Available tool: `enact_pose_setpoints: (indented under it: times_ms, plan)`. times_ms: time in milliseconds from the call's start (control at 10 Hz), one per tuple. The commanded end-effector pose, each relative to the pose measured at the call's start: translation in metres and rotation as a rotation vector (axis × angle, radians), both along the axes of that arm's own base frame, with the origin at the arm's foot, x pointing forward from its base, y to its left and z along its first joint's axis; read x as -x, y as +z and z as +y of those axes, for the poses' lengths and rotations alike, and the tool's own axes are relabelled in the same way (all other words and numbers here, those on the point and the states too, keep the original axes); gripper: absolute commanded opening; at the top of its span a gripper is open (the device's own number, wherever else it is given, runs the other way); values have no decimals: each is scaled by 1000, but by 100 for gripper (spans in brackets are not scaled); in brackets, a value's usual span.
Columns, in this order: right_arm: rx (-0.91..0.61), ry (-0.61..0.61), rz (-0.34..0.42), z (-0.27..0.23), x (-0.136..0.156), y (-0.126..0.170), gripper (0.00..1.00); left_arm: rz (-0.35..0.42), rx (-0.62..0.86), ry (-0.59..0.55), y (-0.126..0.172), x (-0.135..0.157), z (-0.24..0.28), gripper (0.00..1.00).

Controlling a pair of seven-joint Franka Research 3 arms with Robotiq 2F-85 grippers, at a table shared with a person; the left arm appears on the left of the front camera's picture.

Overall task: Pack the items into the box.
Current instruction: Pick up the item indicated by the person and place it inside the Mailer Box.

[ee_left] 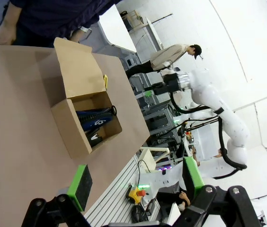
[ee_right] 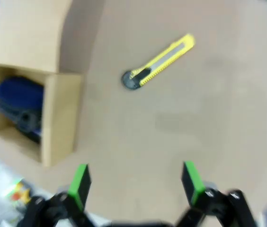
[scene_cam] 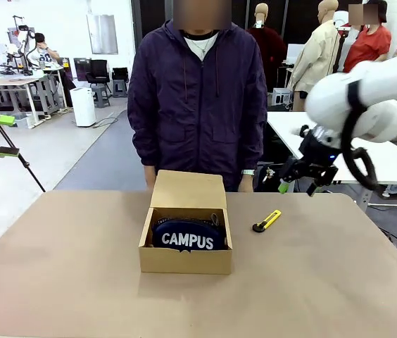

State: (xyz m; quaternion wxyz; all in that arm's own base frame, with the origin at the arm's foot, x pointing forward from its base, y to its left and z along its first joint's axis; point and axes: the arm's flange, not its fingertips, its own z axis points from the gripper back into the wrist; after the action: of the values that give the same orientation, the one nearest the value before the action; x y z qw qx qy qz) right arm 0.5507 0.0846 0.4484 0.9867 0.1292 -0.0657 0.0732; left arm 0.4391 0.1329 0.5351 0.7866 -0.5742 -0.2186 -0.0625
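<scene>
Right wrist view: our right tool (ee_right: 136, 177) is spread, the yellow utility knife (ee_right: 159, 60) lying on the surface (ee_right: 195, 118) ahead. Our left tool (ee_left: 134, 182) is spread too.

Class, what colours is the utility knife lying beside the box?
The utility knife is yellow and black, clearest in the right wrist view.
</scene>
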Motion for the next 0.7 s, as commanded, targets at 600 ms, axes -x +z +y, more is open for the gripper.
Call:
enact_pose_setpoints:
  times_ms: [600]
  plan:
    - [279,-120,127,53,-101,-54,100,12,-4,-1,3,1,-1,100]
